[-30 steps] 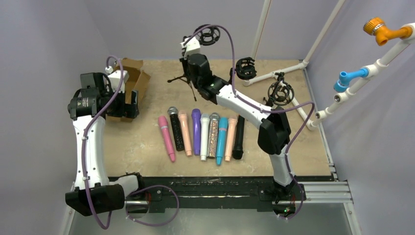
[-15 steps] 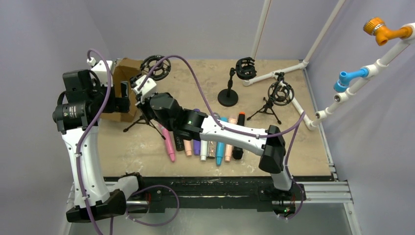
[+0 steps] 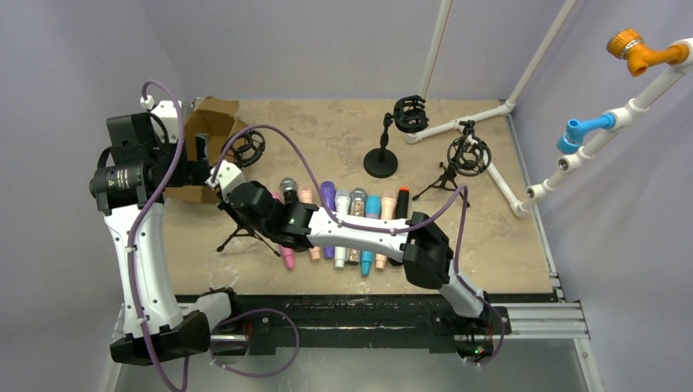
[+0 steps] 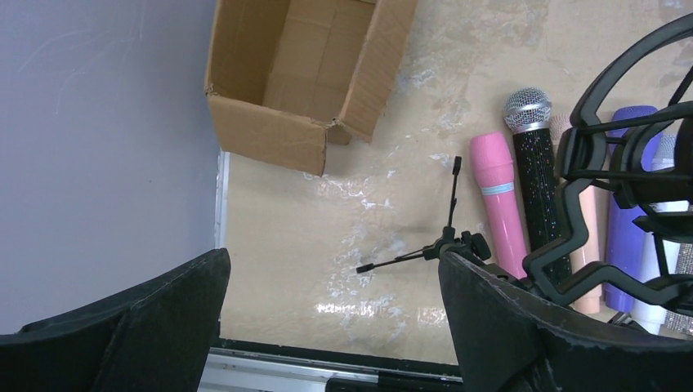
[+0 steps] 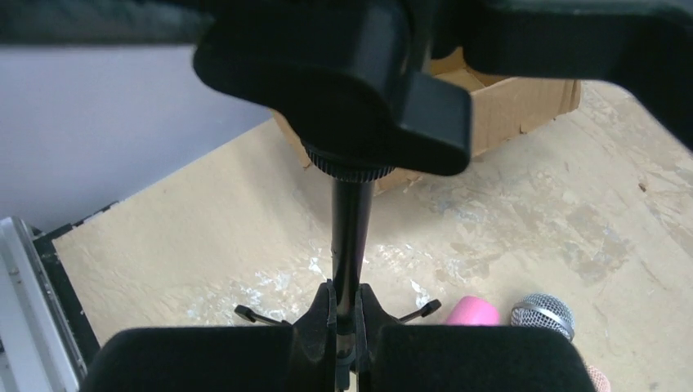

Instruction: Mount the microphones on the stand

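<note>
Microphones (image 3: 357,198): all lie in a row on the table (image 3: 490,237), none mounted; right gripper (image 5: 347,359) clenches tripod stand (image 5: 350,220) post; left gripper (image 4: 331,318) released, empty; every attachment remains.

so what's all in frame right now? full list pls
microphones: nine; pink, black with silver head, peach, purple, white, silver glitter, teal, peach, black; one row mid-table, partly under the right arm
held stand: one, black tripod with shock mount; left of the row
round-base stand: one, black; behind the row
tripod stand: one, black; far right
cardboard box: one, brown, open; far left corner
pipe frame: white; far right
orange fitting, blue fitting: one each; on pipes at right
table: tan
left gripper: open, empty, near the box
right gripper: shut on the held stand's pole
</note>
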You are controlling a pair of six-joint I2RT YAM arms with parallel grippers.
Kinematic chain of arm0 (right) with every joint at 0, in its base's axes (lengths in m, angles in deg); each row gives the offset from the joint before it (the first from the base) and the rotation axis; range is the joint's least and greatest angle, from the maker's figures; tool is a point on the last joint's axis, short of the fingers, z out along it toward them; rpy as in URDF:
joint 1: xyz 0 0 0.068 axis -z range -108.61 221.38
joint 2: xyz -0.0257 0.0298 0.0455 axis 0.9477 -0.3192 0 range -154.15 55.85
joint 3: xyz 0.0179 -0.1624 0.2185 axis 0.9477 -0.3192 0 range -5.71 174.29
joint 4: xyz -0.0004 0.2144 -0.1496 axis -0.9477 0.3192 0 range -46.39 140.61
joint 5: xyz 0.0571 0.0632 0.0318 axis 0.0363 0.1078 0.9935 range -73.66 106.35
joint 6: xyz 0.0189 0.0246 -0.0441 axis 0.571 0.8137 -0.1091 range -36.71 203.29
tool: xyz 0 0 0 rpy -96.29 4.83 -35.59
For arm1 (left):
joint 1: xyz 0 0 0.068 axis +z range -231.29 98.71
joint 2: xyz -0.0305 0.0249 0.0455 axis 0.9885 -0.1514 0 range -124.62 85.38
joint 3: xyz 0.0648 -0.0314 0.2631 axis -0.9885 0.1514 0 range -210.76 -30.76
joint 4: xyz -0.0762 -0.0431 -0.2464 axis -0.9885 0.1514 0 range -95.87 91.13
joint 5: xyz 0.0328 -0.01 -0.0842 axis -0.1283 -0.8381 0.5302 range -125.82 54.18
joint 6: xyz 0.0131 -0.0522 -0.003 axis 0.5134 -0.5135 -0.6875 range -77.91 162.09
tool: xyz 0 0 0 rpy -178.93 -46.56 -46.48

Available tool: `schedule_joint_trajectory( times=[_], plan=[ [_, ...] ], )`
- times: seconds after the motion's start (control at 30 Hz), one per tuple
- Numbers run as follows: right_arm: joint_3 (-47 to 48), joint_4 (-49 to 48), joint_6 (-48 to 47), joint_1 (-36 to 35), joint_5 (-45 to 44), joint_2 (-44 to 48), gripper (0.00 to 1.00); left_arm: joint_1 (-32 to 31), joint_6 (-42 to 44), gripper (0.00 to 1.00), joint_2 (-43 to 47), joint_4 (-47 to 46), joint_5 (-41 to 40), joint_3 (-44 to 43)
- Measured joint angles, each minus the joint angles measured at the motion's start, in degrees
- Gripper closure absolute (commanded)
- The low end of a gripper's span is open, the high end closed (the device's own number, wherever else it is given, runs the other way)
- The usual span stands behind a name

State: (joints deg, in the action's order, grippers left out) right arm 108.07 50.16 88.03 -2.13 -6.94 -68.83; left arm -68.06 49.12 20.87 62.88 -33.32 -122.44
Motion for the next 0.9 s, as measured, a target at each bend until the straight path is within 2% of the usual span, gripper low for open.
schedule_joint_trajectory(
  times=[0.43, 0.5, 0.53, 0.6, 0.8, 0.9],
  plan=[
    [-5.31, -7.23, 3.1, -0.48, -3.39, 0.0, 0.98, 0.0, 0.02, 0.0, 0.0, -0.2, -1.51, 0.2],
    [-5.53, -7.48, 3.26, -0.72, -4.09, 0.0, 0.83, 0.0, 0.02, 0.0, -0.02, -0.17, -1.46, 0.2],
    [-5.6, -7.45, 3.39, -0.79, -4.24, 0.0, 0.68, 0.0, 0.02, 0.0, -0.02, -0.13, -1.38, 0.2],
    [-5.81, -7.52, 4.31, -0.87, -4.2, 0.0, 0.54, 0.0, 0.0, 0.0, -0.22, 0.22, -0.98, 0.0],
    [-10.38, -7.06, 6.91, -1.09, -2.95, 1.51, 0.24, 0.02, -0.52, 0.0, -2.91, 2.51, 0.63, -4.17],
    [-14.6, -6.49, 8.28, -1.09, -2.43, 4.46, 0.19, 0.26, -1.27, 0.0, -4.52, 3.69, 0.92, -7.17]
  ],
)
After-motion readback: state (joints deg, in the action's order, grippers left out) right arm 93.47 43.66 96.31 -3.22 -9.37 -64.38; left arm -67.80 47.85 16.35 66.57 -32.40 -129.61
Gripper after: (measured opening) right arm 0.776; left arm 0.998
